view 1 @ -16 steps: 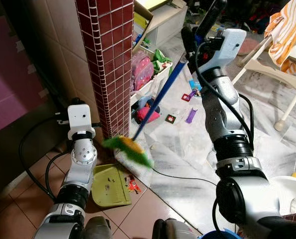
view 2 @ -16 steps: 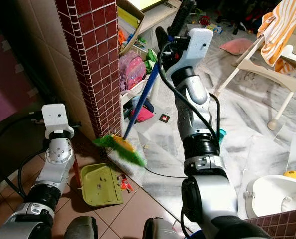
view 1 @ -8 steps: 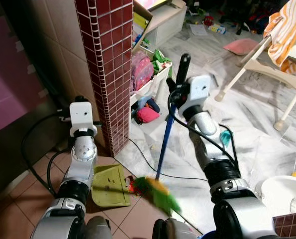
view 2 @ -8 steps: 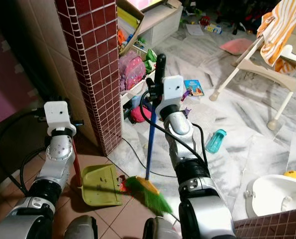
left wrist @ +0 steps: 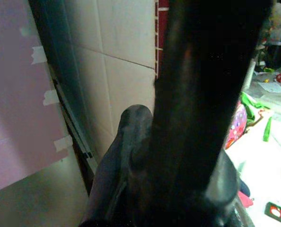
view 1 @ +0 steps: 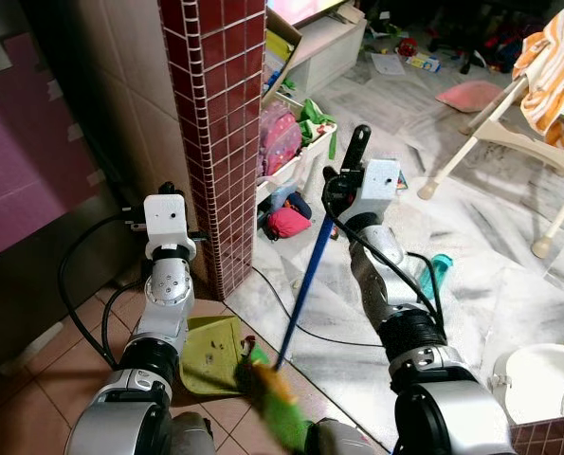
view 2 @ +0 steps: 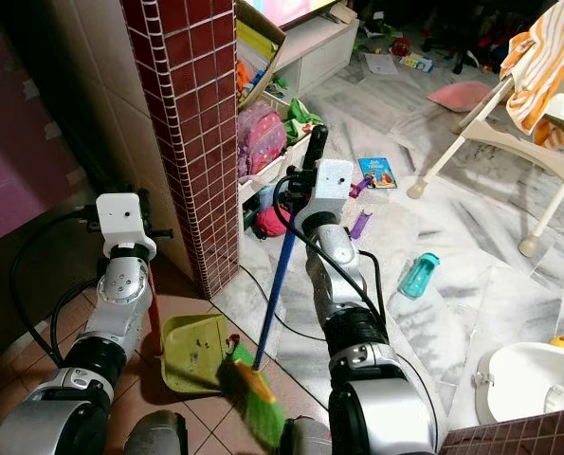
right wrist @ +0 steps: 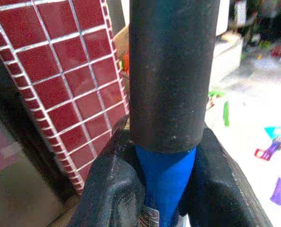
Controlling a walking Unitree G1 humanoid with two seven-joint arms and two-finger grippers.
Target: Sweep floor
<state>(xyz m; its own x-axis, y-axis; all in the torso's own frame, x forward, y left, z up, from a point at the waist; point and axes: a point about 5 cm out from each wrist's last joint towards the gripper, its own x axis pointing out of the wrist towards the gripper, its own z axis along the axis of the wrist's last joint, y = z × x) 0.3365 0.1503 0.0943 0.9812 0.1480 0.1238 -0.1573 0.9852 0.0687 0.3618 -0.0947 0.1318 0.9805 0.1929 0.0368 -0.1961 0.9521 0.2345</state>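
Observation:
A broom with a blue shaft point(view 1: 305, 275) and a black top grip stands tilted in front of me. Its green and yellow bristle head point(view 1: 267, 406) is blurred, low on the brown tiles. My right gripper point(view 1: 336, 182) is shut on the shaft just under the black grip point(right wrist: 171, 71). The green dustpan point(view 1: 209, 353) rests on the tiles right beside the bristles, its mouth toward them. Its red handle point(view 2: 153, 318) rises along my left forearm to my left gripper point(view 1: 166, 190), which is shut on it. A few small red scraps lie at the pan's lip.
A red tiled pillar point(view 1: 215, 123) stands just beyond the dustpan. Behind it is a white bin of toys point(view 1: 296, 142). A black cable point(view 1: 334, 334), a teal bottle point(view 2: 416, 275), a book point(view 2: 377, 172) and a high chair point(view 2: 490, 133) sit on the marble floor.
The broom head has swept from the marble by the pillar toward me, onto the brown tiles beside the dustpan. My right arm has pulled back and lowered. The dustpan stays put.

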